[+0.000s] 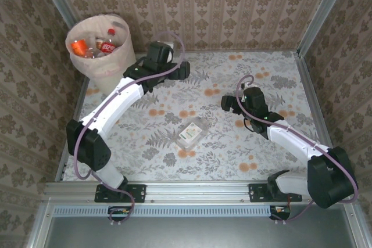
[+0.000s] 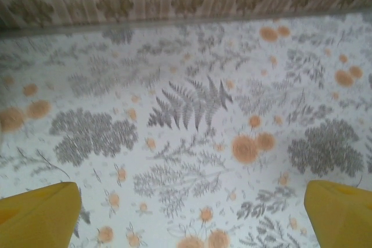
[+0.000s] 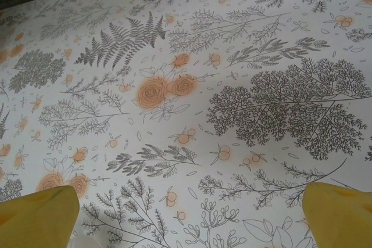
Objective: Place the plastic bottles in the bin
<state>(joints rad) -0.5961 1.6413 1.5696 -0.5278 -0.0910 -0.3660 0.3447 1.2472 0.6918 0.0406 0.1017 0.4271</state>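
Left pincer (image 2: 189, 218) and right pincer (image 3: 189, 219) are spread wide, nothing held. Plastic bottles (image 1: 96, 45) are seen inside the bin (image 1: 119, 67) beside the left pincer; one clear plastic package (image 1: 192, 133) is left between both.

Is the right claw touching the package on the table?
Apart. Top view shows bare tablecloth between the right claw and the package.

Light bright, even and diffuse, from overhead. Shadows soft and faint under the white robot arms (image 1: 125, 94) on the floral-printed table surface (image 1: 232, 143); no glare. Top view sharp; grey metal corner posts (image 1: 317, 18) splay outward. Left wrist view blurred throughout, yellow fingertips (image 2: 35, 216) unfocused. Right wrist view crisper.
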